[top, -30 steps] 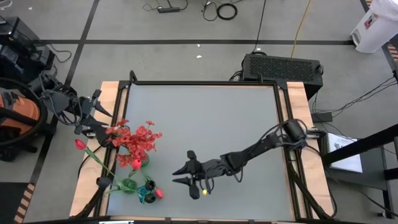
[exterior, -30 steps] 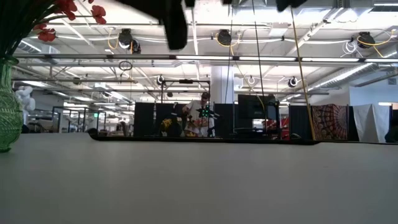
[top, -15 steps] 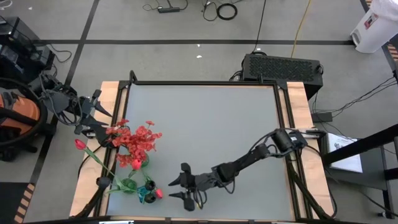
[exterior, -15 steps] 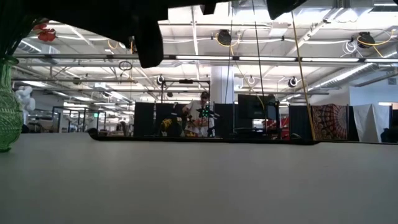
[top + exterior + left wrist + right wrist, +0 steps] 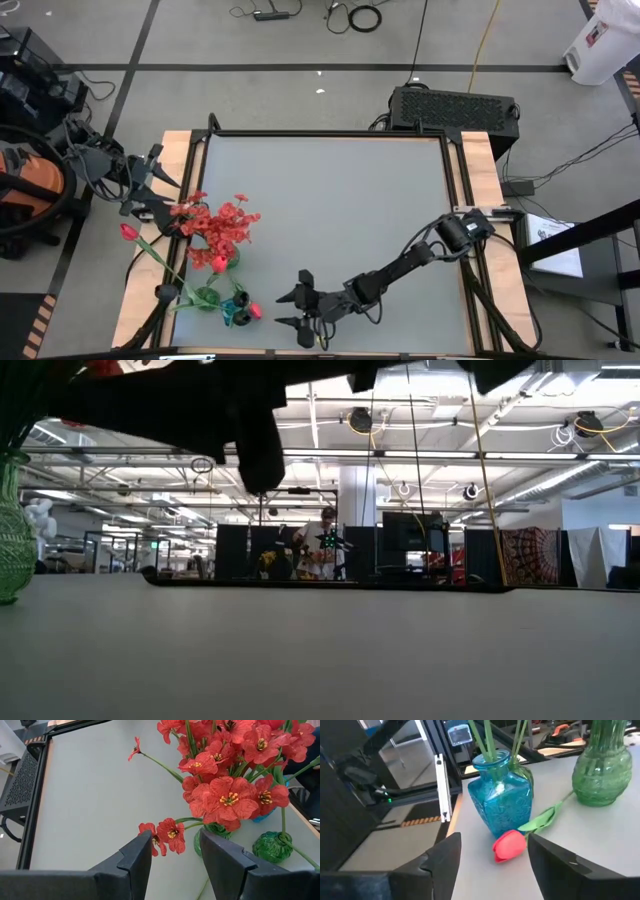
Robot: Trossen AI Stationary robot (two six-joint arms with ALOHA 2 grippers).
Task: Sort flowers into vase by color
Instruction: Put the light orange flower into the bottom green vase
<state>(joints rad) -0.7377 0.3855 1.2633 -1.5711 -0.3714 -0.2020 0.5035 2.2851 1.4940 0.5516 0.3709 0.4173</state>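
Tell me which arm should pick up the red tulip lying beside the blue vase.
Right. The right gripper, fingers open, is near the table's front edge, facing the red tulip lying on the table beside the blue vase. The left gripper is back beyond the red blooms.

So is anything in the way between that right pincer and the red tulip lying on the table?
Nothing visible. The open right pincer faces the tulip across bare table; the blue vase stands just behind the bud.
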